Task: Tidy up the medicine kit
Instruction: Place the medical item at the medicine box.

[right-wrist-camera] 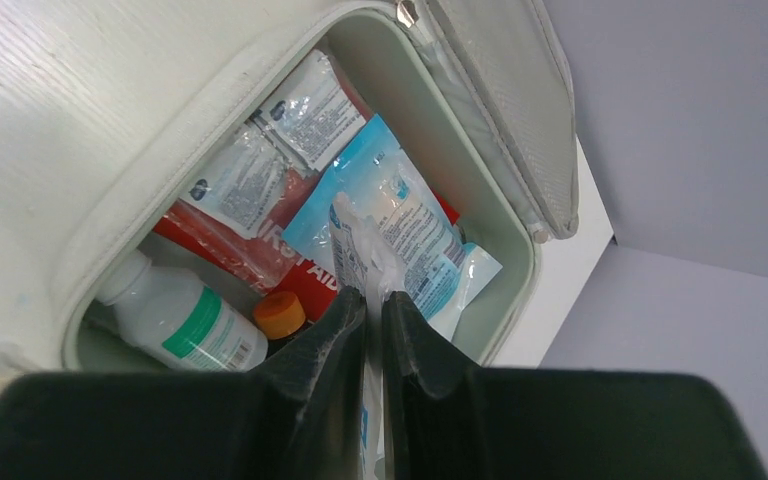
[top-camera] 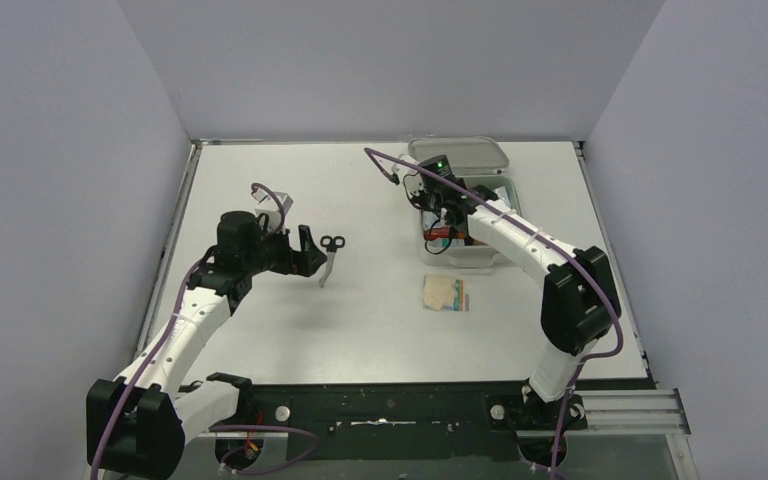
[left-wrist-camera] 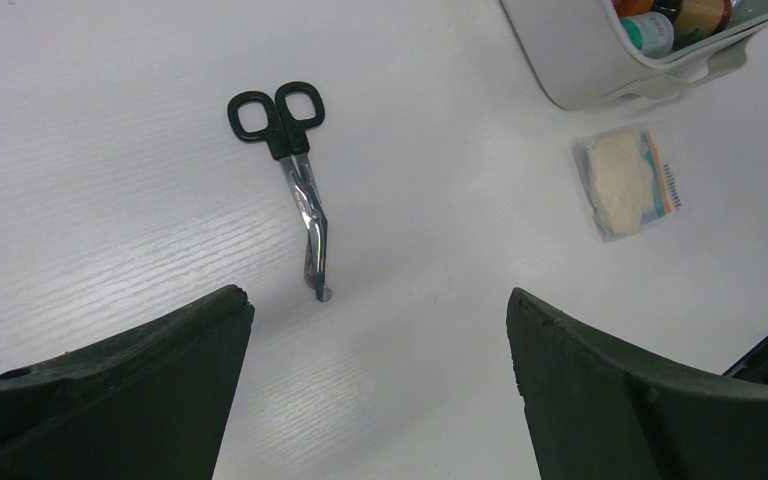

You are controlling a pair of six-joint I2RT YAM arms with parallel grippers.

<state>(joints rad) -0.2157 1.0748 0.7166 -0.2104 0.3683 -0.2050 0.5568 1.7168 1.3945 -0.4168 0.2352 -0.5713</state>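
The medicine kit (top-camera: 500,255), a pale box with its lid (top-camera: 460,153) swung open, stands at the back right. My right gripper (right-wrist-camera: 373,296) hangs over its inside, shut on a clear-and-blue sealed packet (right-wrist-camera: 360,240). Inside lie a red first aid pouch (right-wrist-camera: 310,280), other sealed packets (right-wrist-camera: 245,180), a white bottle with a green label (right-wrist-camera: 185,325) and an orange-capped bottle (right-wrist-camera: 280,313). Black-handled scissors (left-wrist-camera: 295,170) lie on the table. My left gripper (left-wrist-camera: 375,300) hovers open just short of the blade tip, nothing between its fingers. A gauze packet (top-camera: 446,293) lies in front of the kit.
The white table (top-camera: 260,330) is bounded by grey walls on the left, back and right. In the left wrist view the kit's rounded corner (left-wrist-camera: 580,70) shows at the upper right with the gauze packet (left-wrist-camera: 627,182) below it.
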